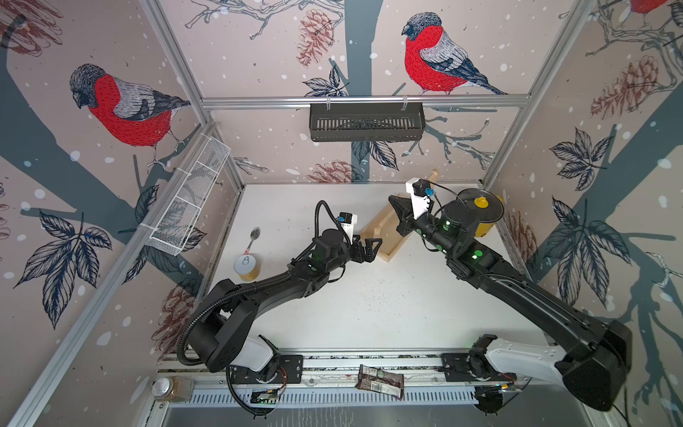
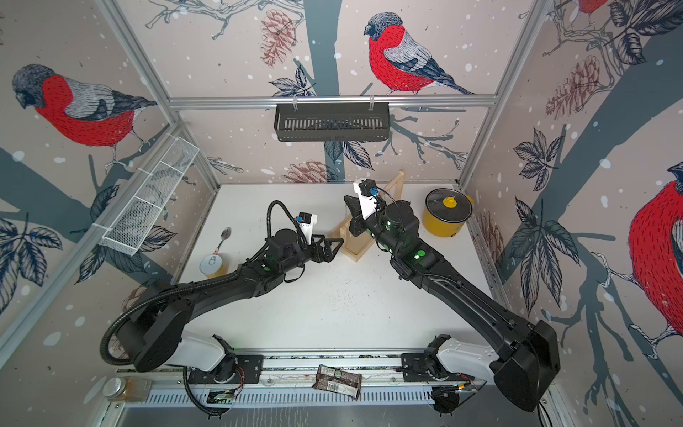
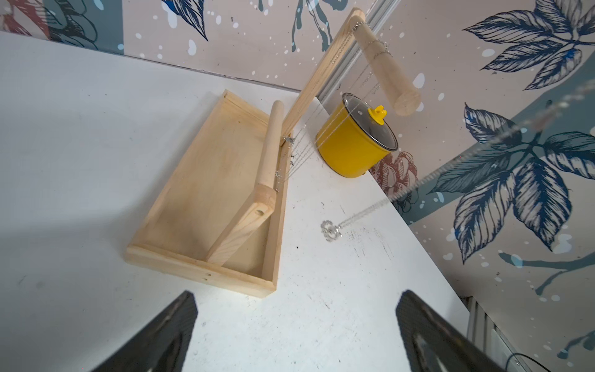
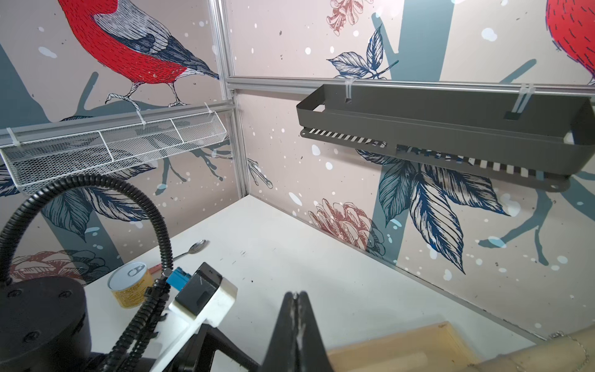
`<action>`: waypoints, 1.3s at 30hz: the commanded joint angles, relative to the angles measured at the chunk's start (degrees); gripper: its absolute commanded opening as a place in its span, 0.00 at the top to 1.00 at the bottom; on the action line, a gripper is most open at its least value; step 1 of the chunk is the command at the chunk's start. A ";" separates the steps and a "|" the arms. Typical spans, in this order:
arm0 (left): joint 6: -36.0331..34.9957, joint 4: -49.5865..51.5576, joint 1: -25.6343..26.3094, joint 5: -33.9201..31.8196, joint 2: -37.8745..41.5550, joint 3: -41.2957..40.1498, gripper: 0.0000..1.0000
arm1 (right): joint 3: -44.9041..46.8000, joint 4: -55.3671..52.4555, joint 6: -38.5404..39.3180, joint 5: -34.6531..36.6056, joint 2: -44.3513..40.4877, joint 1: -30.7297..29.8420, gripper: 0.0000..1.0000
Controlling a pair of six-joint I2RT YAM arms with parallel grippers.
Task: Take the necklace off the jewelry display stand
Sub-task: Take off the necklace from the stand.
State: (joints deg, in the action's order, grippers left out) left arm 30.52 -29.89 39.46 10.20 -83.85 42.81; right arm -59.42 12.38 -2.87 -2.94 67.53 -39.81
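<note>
While the right gripper [image 4: 295,294] stands pinched together above the jewelry display stand [image 3: 206,180], a pale thread shows in its seam. It therefore appears clamped on the necklace [image 3: 330,229], whose chain drops away beneath it to a round pendant dangling beside the tray. Fine strands lie draped over the crossbar [image 3: 383,67], just below that gripper; they look to belong to other chains. The lifting-off looks done. The chain is already clear of the bar's free end. The left gripper [image 3: 296,296] hangs spread wide and empty, with the tray just ahead of it
</note>
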 commanded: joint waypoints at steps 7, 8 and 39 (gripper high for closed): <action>-5.55 -6.41 0.74 -1.63 -0.94 1.92 0.06 | -3.16 -0.95 -0.81 3.34 1.02 -2.78 0.96; -5.80 -6.41 0.88 -1.58 -0.94 1.93 0.07 | -3.48 -1.06 -0.90 3.46 1.11 -2.90 0.96; -10.02 -11.59 1.49 -0.04 -4.26 0.94 0.60 | -5.88 -1.91 -1.34 5.88 1.72 -7.08 0.96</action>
State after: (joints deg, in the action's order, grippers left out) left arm 22.00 -37.54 40.77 9.15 -88.05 44.18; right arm -65.19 9.91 -3.29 1.87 69.69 -46.54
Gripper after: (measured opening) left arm 0.421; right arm 0.051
